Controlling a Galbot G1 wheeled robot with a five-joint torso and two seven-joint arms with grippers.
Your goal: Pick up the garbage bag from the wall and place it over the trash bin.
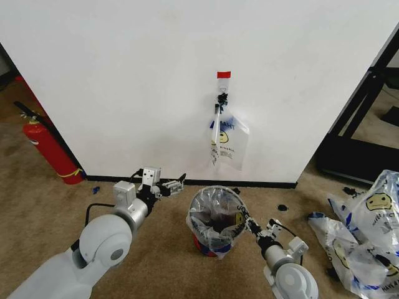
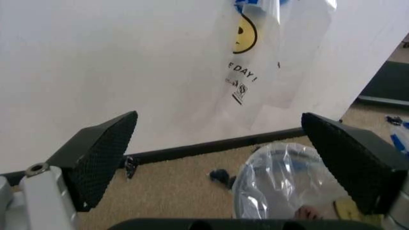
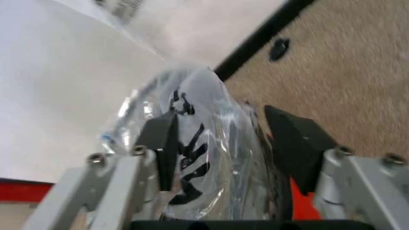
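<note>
On bin [image 1: 201, 240] by wall [image 1: 124, 75]: garbage bag [image 1: 215, 215] draped over rim, thin, crinkly, weightless, slippery. Best pinch bunched film at edge. Right hand [image 1: 252, 227] released, straddling it; left hand [image 1: 173, 185] released, off to side. Spare bag [image 1: 227, 142] on hook.

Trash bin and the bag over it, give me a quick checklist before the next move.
1. garbage bag lines the trash bin, rim covered: ok.
2. Right end effector at the bin's rim, fingers open around bag plastic: ok.
3. Left end effector open, empty, left of the bin: ok.
4. Another bag hanging on the wall hook: ok.
5. Bag seated evenly all round: cannot tell.
</note>
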